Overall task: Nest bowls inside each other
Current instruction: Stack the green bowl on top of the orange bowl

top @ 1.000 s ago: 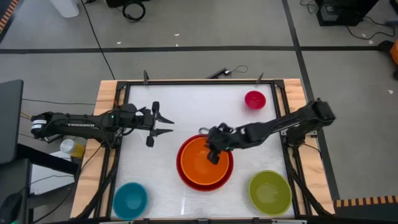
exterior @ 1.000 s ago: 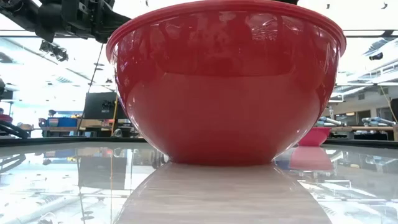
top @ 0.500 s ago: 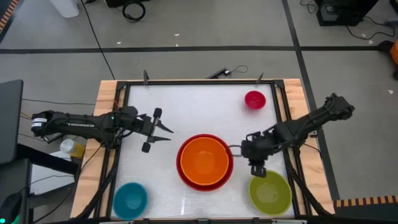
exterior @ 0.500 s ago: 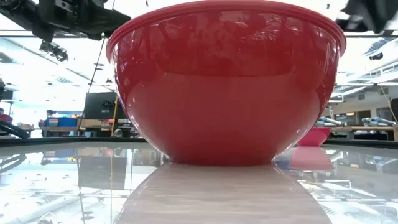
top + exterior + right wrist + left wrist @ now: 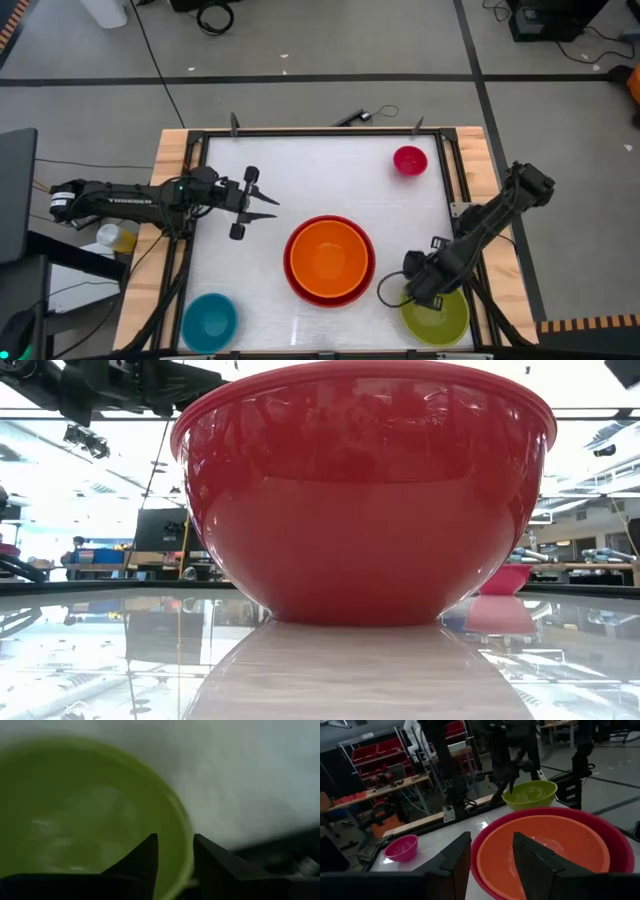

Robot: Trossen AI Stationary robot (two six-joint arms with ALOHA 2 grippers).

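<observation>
The orange bowl (image 5: 328,257) sits nested in the red bowl (image 5: 292,270) at the table's near middle. The yellow-green bowl (image 5: 440,315) stands at the near right, the blue bowl (image 5: 210,320) at the near left, and the small pink bowl (image 5: 409,159) at the far right. My right gripper (image 5: 420,290) points down over the yellow-green bowl's far rim. It is open, with one finger on each side of that rim, and no touch shows. My left gripper (image 5: 272,207) hangs open and level left of the red bowl, holding nothing.
A black frame (image 5: 452,170) runs around the white table top (image 5: 330,170). In the low view the red bowl (image 5: 365,500) fills most of the picture, with the pink bowl (image 5: 505,578) behind it. Bare table lies between the pink bowl and the left gripper.
My right gripper has left the spot over the orange bowl. It has swung toward the table's right and near edges, coming over the yellow-green bowl's rim and tipping to point down. The bowls have stayed where they were.
</observation>
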